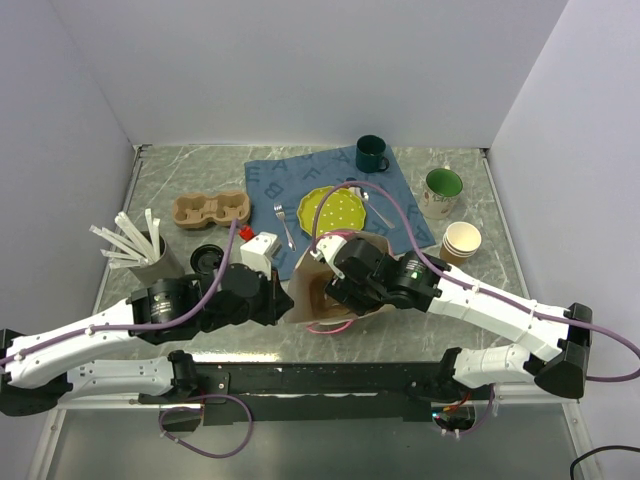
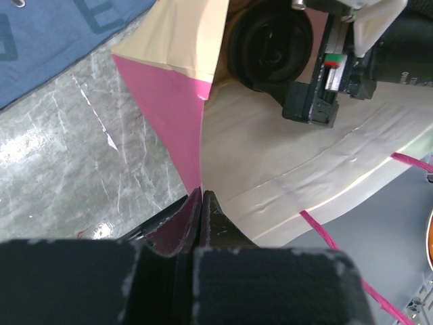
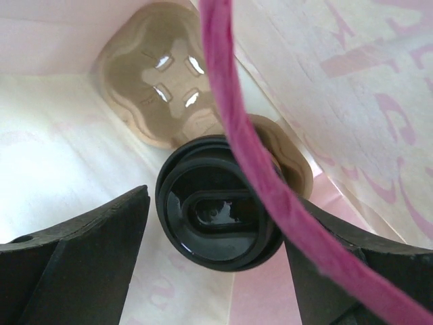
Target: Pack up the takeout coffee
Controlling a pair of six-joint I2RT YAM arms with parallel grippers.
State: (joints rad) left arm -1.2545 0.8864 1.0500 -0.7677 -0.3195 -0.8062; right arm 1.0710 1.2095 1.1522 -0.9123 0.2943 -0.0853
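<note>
A robotics lab cell: white panel walls [image 1: 300, 70] box in a marbled table [image 1: 200, 175] bearing two arms [image 1: 90, 335].

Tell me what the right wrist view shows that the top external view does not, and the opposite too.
Only right wrist: the takeout coffee, black lid up, sitting in a cup carrier inside the paper bag, between the open right fingers. Only top external: the yellow plate, the dark green mug and the stacked paper cups. Both: that bag and its pink handle.
</note>
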